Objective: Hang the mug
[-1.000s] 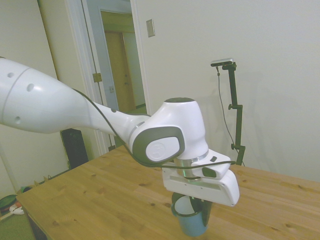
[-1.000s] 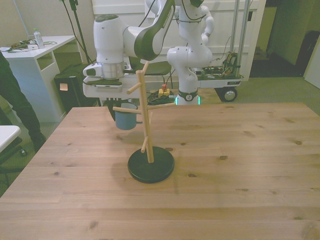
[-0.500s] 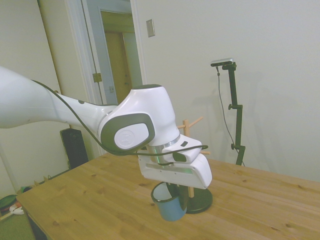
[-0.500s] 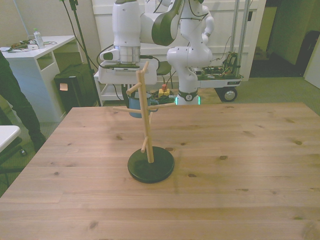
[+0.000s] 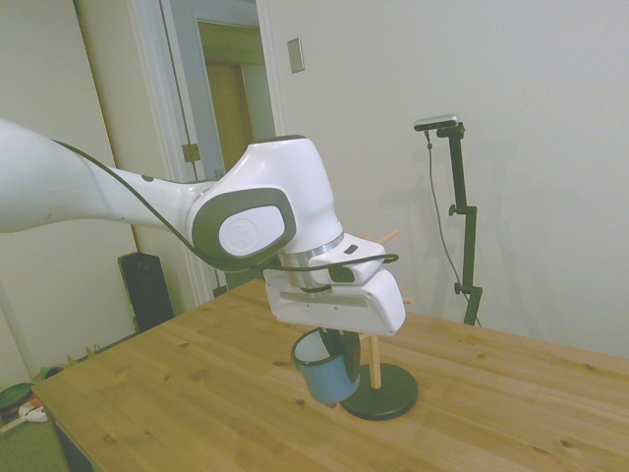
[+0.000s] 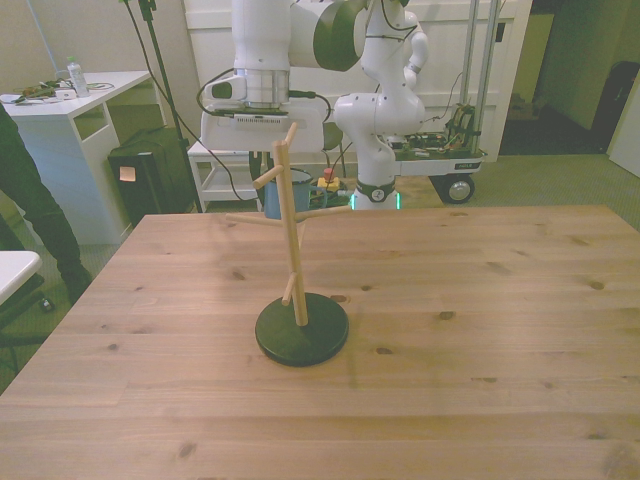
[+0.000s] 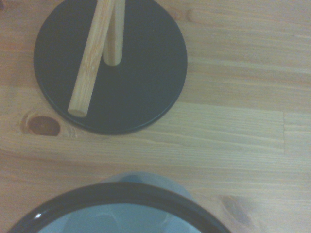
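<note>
Lifted since a second ago, the small blue enamel mug (image 5: 324, 366) is hanging above the wooden table (image 5: 197, 393), grasped by the white two-finger gripper (image 5: 334, 349), just beside the black-based wooden peg rack (image 6: 295, 260)

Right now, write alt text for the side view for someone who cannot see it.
A white robot arm reaches in from the left, its gripper holding a blue mug in the air above a wooden table. Just behind the mug stands a wooden rack on a round black base, with no mug hung on it.
</note>
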{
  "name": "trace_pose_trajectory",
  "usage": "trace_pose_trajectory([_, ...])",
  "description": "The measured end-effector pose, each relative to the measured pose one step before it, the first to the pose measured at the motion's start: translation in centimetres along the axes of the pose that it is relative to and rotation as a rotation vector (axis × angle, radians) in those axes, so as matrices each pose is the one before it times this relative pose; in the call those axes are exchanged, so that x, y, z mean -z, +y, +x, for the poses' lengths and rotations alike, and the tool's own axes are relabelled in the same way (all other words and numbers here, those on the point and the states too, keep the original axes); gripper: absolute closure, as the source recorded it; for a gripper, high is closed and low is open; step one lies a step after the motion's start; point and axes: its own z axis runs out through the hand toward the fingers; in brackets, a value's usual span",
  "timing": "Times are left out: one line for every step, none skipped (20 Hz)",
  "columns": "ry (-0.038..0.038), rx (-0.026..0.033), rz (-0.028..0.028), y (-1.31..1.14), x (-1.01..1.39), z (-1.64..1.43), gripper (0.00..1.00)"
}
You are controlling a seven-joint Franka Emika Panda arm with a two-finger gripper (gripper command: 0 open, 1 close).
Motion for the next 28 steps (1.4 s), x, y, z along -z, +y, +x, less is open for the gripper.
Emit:
trace_pose_trajectory([-0.00291, -0.00191, -0.00139, -0.117, 0.053, 0.276, 1.00])
trace_pose_trajectory([-0.00013, -0.00221, -0.00113, -0.127, 0.040, 0.316, 1.00])
trace_pose_trajectory([-0.00071, -0.00315, -0.00191, -0.151, -0.034, 0.314, 1.00])
trace_pose_trajectory([-0.00066, -0.00197, -0.00198, -0.151, -0.066, 0.277, 1.00])
trace_pose_trajectory([-0.00290, -0.00122, -0.00239, -0.146, -0.114, 0.209, 1.00])
trace_pose_trajectory([-0.00288, -0.00021, -0.00181, -0.144, -0.127, 0.157, 1.00])
trace_pose_trajectory([-0.00142, -0.00073, -0.00101, -0.108, -0.092, 0.140, 1.00])
trace_pose_trajectory([-0.00061, -0.00125, -0.00096, -0.074, -0.023, 0.159, 1.00])
trace_pose_trajectory([-0.00040, -0.00106, -0.00060, -0.039, 0.001, 0.140, 1.00])
trace_pose_trajectory([0.00014, -0.00126, -0.00046, 0.002, -0.005, 0.136, 1.00])
trace_pose_trajectory([0.00012, -0.00131, 0.00006, 0.028, 0.021, 0.082, 1.00])
trace_pose_trajectory([0.00002, -0.00060, -0.00004, 0.014, 0.003, 0.040, 1.00])
trace_pose_trajectory([-0.00010, -0.00015, 0.00005, 0.004, -0.002, 0.001, 1.00])
trace_pose_trajectory([-0.00007, -0.00012, 0.00012, 0.001, -0.001, 0.000, 1.00])
trace_pose_trajectory([-0.00019, -0.00046, -0.00004, 0.020, -0.010, 0.007, 1.00])
trace_pose_trajectory([-0.00041, -0.00096, -0.00020, 0.048, -0.025, 0.015, 1.00])
trace_pose_trajectory([-0.00048, -0.00262, -0.00017, 0.058, -0.028, 0.020, 1.00])
trace_pose_trajectory([-0.00300, -0.00445, -0.00113, 0.059, -0.052, 0.004, 1.00])
trace_pose_trajectory([-0.01284, -0.00723, -0.00702, -0.011, -0.117, 0.279, 1.00])
trace_pose_trajectory([0.00036, 0.00013, 0.00013, -0.010, 0.018, 0.007, 1.00])
trace_pose_trajectory([-0.00022, -0.00027, 0.00000, -0.038, -0.012, -0.008, 1.00])
trace_pose_trajectory([-0.00069, -0.00057, -0.00015, -0.070, -0.039, -0.015, 1.00])
trace_pose_trajectory([-0.00124, -0.00003, -0.00040, -0.094, -0.074, -0.017, 1.00])
trace_pose_trajectory([-0.00212, 0.00074, -0.00084, -0.109, -0.125, -0.015, 1.00])
trace_pose_trajectory([-0.00205, 0.00072, -0.00083, -0.113, -0.129, -0.014, 1.00])
trace_pose_trajectory([-0.00194, 0.00050, -0.00101, -0.070, -0.123, 0.010, 1.00])
trace_pose_trajectory([-0.00064, -0.00001, -0.00047, -0.045, -0.063, 0.046, 1.00])
trace_pose_trajectory([0.00134, -0.00051, 0.00053, -0.036, 0.039, 0.099, 1.00])
